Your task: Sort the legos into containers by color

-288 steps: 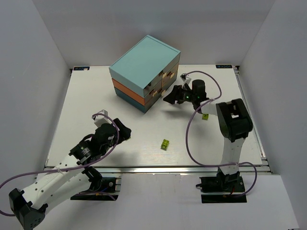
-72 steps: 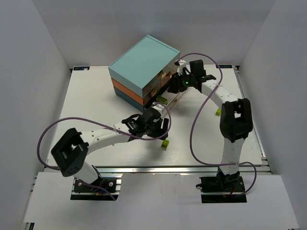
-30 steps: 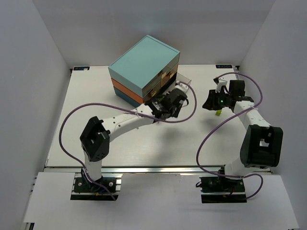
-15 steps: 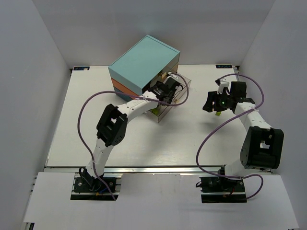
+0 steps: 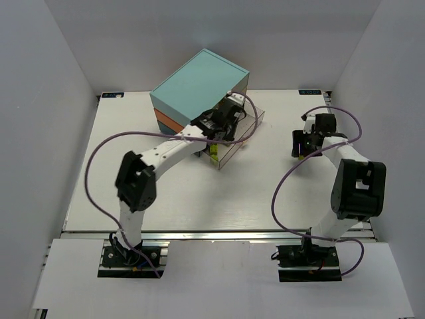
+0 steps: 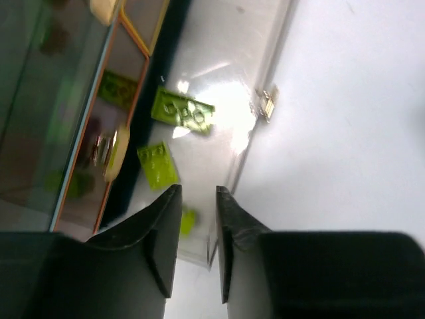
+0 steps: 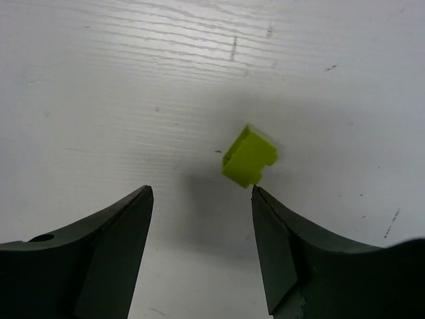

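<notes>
White tabletop (image 5: 133, 153), walled in white on three sides. Found the chest (image 5: 199, 83) at the far middle, turned at an angle: light teal on top, orange beneath, dark teal lowest. Saw one clear drawer (image 5: 252, 123) standing out from the chest's right-hand face, open to the top.

Saw the left arm (image 5: 166, 149) stretched across the tabletop to that drawer, with the left pincer (image 6: 198, 193) hanging over the drawer's outer edge. Found this pincer barely parted, only a narrow slit between its fingers (image 6: 166, 226), and nothing in the slit.

Counted three yellow-green legos (image 6: 182, 111) on the drawer floor in the left wrist view: a long flat one farthest out, a second lego (image 6: 158, 165) just nearer and apart from it, and a third partly hidden behind a finger. Noticed a further yellow-green patch behind the orange-framed front beside them; could not tell brick from reflection.

Found the right pincer (image 7: 201, 193) over the right side of the tabletop, well apart from the chest, pointing down, spread wide and gripping nothing. Saw one more yellow-green lego (image 7: 250, 156) lying on the bare tabletop just beyond its fingertips, toward the right of that view, touching neither finger.
</notes>
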`<state>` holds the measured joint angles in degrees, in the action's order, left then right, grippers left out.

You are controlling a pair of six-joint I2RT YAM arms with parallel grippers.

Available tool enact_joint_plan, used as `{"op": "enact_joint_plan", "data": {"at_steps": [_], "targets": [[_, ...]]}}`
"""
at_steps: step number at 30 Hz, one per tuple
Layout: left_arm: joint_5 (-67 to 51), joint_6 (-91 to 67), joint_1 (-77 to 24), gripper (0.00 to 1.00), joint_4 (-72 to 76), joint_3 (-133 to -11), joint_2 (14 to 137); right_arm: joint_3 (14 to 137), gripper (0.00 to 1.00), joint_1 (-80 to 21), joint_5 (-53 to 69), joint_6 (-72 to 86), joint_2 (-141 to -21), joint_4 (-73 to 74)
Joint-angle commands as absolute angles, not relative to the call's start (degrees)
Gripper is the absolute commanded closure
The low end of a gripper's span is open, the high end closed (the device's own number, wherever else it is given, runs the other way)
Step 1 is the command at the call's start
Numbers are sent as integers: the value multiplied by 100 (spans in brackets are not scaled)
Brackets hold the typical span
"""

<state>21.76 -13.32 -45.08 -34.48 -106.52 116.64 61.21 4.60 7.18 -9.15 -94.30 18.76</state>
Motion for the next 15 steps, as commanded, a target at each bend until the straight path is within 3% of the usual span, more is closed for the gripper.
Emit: {"op": "enact_joint_plan", "data": {"at_steps": [1, 3, 9, 15], "targets": [[1284, -1774, -4535, 64, -2858, -9750, 10104, 6538, 34, 492, 26, -782, -9702, 1837], [1187, -1968, -4587, 64, -2524, -8792, 9644, 6583, 35, 492, -228, -782, -9773, 1820], [1134, -2934, -4588, 51, -2154, -6638, 8000, 6644, 39, 492, -343, -686, -10124, 1705], [1292, -3735, -4588, 48, -2048, -5275, 6621, 6873, 69, 475, -133, -659, -10529, 1591]]}}
